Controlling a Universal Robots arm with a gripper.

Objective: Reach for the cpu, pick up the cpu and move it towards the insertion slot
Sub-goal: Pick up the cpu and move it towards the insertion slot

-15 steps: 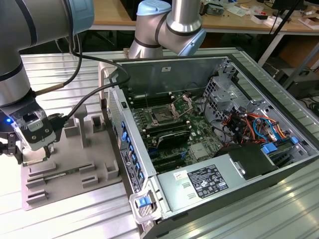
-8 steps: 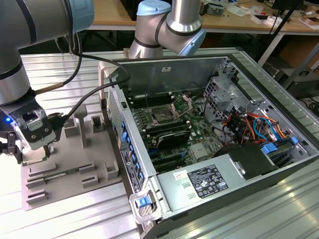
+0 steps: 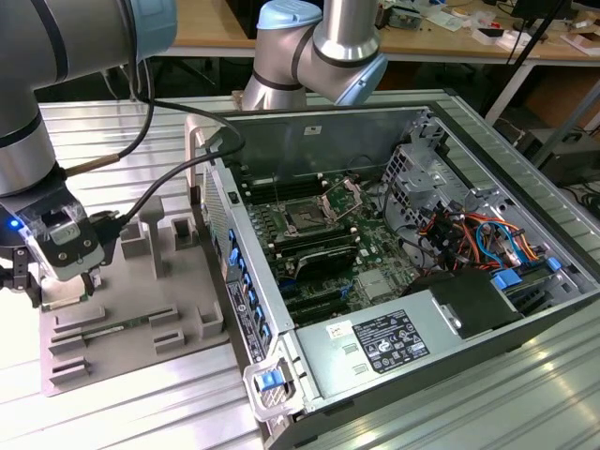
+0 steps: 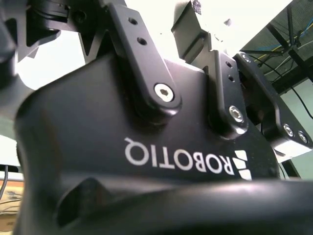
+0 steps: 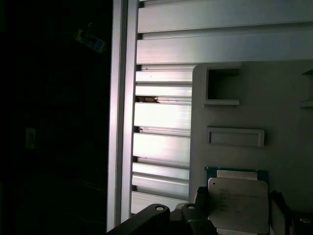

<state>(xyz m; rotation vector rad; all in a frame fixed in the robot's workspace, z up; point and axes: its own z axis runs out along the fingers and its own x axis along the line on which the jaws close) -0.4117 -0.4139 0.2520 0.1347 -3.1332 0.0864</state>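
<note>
My black tool [image 5: 238, 219] sits low over the small, flat, square cpu [image 5: 238, 196], silvery lid and green rim, lying on the grey moulded tray [image 5: 283, 98]. I cannot tell whether it grips. I'd keep centred and level, squeezing edges only. The dark, metal-framed insertion slot [image 3: 307, 217] is well apart.

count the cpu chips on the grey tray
1. The cpu lies on the grey tray, directly under the claw. The arm covers part of the tray, so others may be hidden.
</note>
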